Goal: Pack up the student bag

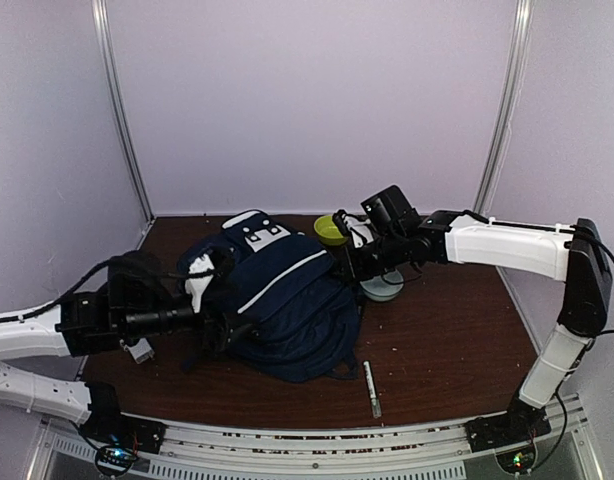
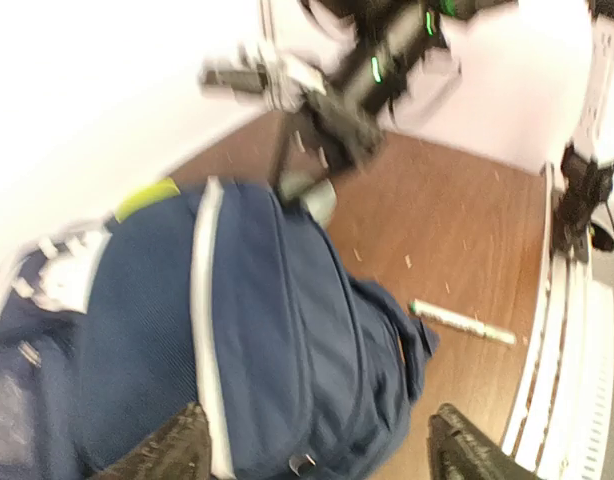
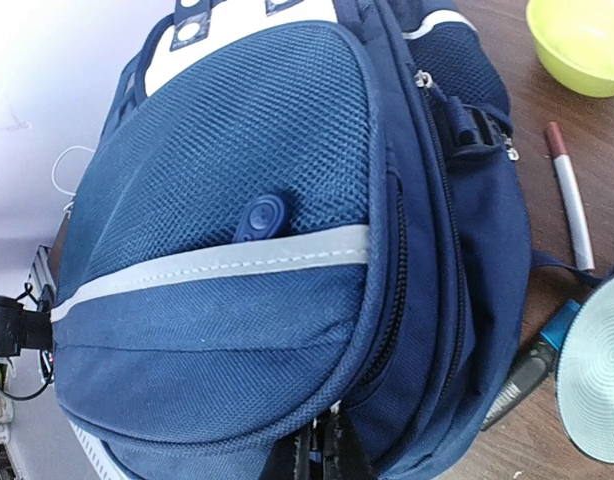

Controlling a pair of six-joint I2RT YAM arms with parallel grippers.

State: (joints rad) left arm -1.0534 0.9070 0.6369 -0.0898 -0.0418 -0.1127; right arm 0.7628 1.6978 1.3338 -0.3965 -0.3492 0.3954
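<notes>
Find the student bag (image 1: 287, 300) slumped on the table (image 1: 437, 340), between the arms. Expect soft, floppy, light fabric; take hold at the zip edge (image 3: 399, 260). See left gripper (image 2: 320, 448) spread wide over it, right gripper (image 3: 322, 452) closed tight at its seam. Cannot tell whether pinching fabric; opening hidden, left view blurred.

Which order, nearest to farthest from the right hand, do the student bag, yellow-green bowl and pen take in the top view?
1. student bag, right at the right hand.
2. yellow-green bowl, just behind the hand.
3. pen, far off toward the near edge.
</notes>
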